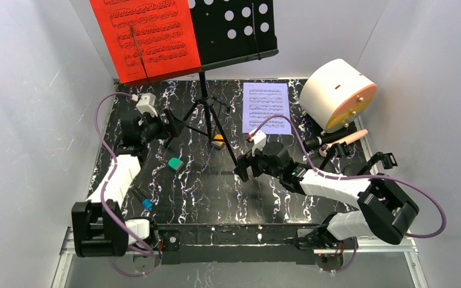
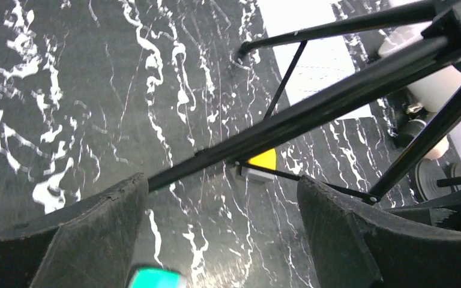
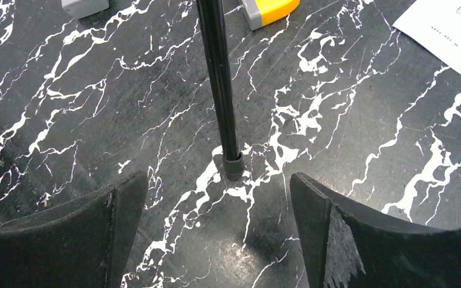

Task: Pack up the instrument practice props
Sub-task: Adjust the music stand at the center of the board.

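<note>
Top external view: the rack (image 1: 240,48) stands at the desk's (image 1: 216,198) far edge with the red sheet (image 1: 147,36) on it; the white sheet (image 1: 266,108) lies flat nearby. Both claws gape, holding nothing — left claw (image 2: 222,189) under one rack leg, right claw (image 3: 216,186) just short of another's foot.

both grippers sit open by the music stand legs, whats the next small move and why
Probably ease the right gripper forward a little so it can close on the stand leg. Its jaws stand open, and the leg ends on the table just ahead of them, roughly centred, so nothing is gripped yet.
</note>
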You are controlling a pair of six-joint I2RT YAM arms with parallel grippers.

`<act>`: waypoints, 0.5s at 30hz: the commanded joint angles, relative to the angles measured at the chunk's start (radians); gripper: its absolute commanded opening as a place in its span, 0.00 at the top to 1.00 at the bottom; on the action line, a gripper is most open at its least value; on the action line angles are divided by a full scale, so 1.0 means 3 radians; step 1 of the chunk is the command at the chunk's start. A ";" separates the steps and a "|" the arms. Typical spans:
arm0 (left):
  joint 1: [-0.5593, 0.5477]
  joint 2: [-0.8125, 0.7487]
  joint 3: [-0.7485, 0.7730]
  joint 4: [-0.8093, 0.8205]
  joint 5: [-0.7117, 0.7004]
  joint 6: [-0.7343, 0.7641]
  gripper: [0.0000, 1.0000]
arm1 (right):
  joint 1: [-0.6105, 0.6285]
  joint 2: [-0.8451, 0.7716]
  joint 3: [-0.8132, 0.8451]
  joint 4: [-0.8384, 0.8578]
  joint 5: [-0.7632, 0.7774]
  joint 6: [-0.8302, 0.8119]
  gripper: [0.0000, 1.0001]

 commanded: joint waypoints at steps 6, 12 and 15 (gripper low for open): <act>0.0229 0.0656 0.0382 0.0970 0.1563 0.0456 0.12 | 0.0071 0.0247 0.0058 0.0426 0.0177 -0.0287 0.08; 0.0165 0.1030 0.0602 0.1102 0.2013 0.0784 0.18 | 0.0087 0.0344 0.0005 0.0623 0.0151 -0.0336 0.17; 0.0122 0.1119 0.0605 0.1102 0.2075 0.1072 0.20 | 0.0100 0.0401 -0.0062 0.0801 0.0109 -0.0389 0.19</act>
